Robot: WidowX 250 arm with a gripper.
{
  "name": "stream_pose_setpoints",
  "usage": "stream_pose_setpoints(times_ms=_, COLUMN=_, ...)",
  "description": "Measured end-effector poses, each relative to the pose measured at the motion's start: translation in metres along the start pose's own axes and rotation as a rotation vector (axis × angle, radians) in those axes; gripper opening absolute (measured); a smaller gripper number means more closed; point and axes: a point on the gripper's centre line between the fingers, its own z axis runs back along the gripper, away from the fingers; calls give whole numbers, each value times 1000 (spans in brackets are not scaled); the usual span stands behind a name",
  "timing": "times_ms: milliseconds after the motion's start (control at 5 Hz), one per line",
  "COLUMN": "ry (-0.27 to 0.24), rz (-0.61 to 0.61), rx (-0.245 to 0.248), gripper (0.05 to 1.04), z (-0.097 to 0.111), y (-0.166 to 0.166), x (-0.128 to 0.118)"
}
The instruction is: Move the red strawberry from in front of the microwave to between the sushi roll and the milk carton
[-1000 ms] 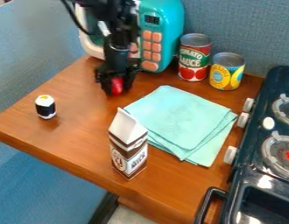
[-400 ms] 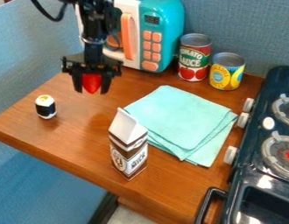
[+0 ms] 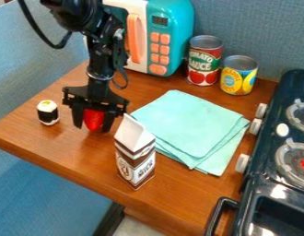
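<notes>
One red object (image 3: 93, 119) in claw (image 3: 92, 128); carton (image 3: 135, 154) nearby

Shows bright red on the object (image 3: 93, 119), pale mint on the cloth (image 3: 188, 122). Bands the carton (image 3: 135, 154) in brown and white.

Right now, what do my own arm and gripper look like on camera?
The arm is black, with bulky rounded housings, a narrower lower section and a loose black cable. The gripper is black too, a wide crosspiece with two blocky fingers.
</notes>
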Motion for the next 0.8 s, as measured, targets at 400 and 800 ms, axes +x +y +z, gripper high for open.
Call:
stream_pose_setpoints(times_ms=400, ry=15, rz=-23, rx=22, gripper=728, z=1, y=9, x=-27)
stream_pose_setpoints(times_ms=800, ry=33, rz=-35, rx=42, gripper=728, z=-3, y=12, x=-35)
